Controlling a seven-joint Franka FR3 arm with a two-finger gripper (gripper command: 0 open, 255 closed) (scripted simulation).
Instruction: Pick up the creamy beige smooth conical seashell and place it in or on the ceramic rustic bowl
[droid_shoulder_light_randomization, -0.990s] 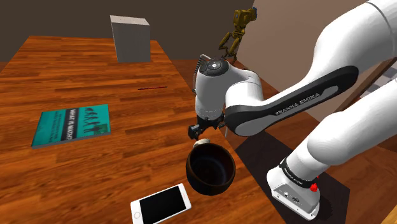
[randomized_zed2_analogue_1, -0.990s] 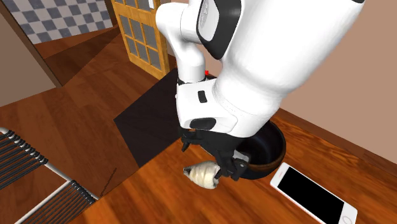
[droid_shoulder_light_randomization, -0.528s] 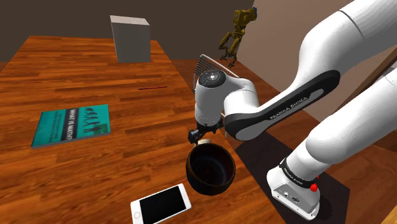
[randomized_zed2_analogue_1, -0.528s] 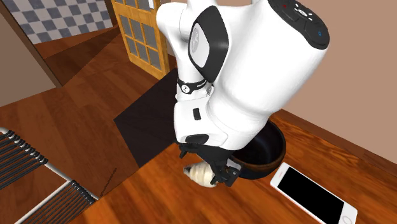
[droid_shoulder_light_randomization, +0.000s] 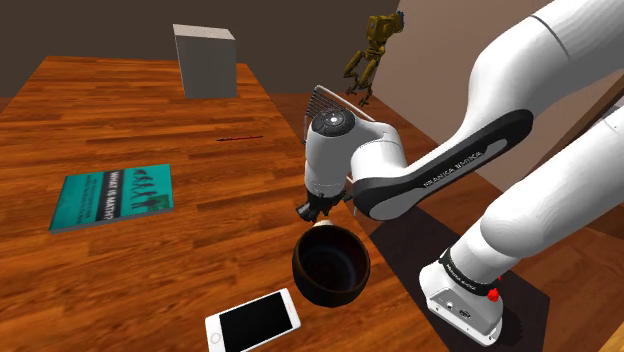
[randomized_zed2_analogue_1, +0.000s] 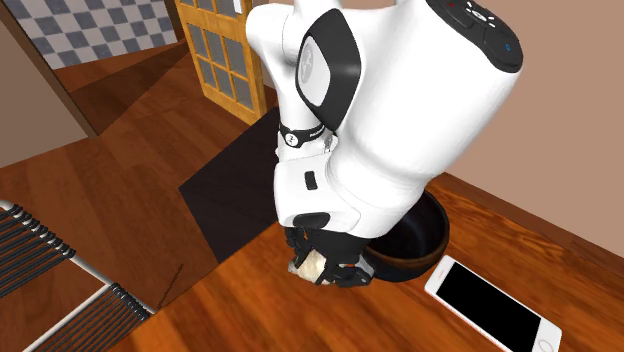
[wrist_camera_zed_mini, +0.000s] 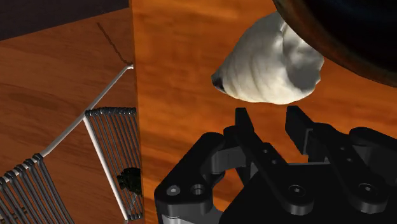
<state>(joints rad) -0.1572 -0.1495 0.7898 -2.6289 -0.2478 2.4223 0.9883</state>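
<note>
Obs. from beside the table: the gripper (wrist_camera_zed_mini: 270, 124) hangs low over the wooden table (droid_shoulder_light_randomization: 150, 250), at the edge nearest the stand, pointing down. Fingers are spread, a narrow gap between the two tips, nothing pinched in them. The seashell (wrist_camera_zed_mini: 270, 63), creamy white with a ribbed, lumpy surface, lies on its side on the table top. In the wrist view it sits just beyond the fingertips (wrist_camera_zed_mini: 242, 118), roughly in line with the gap, and I see no contact w/ either finger. Its pointed end, w/ a small dark spot at the tip, faces away from the bowl (wrist_camera_zed_mini: 366, 63). Its wide end is up against the bowl's outer wall; whether it touches, cannot tell. In the second exterior view the shell (randomized_zed2_analogue_1: 314, 264) shows partly under the gripper (randomized_zed2_analogue_1: 335, 272), w/ the black fingers in front of it, and the dark bowl (randomized_zed2_analogue_1: 432, 238) stands just behind and to that view's right. In the shoulder view the gripper (droid_shoulder_light_randomization: 312, 209) sits just above the far rim of the bowl (droid_shoulder_light_randomization: 325, 295), which stands upright near the table edge. Also noted: a white phone (droid_shoulder_light_randomization: 253, 320) lies face up near the bowl, a teal book (droid_shoulder_light_randomization: 112, 196) lies well apart to that view's left, and a wire rack (wrist_camera_zed_mini: 108, 140) stands on the floor below the table edge.
</note>
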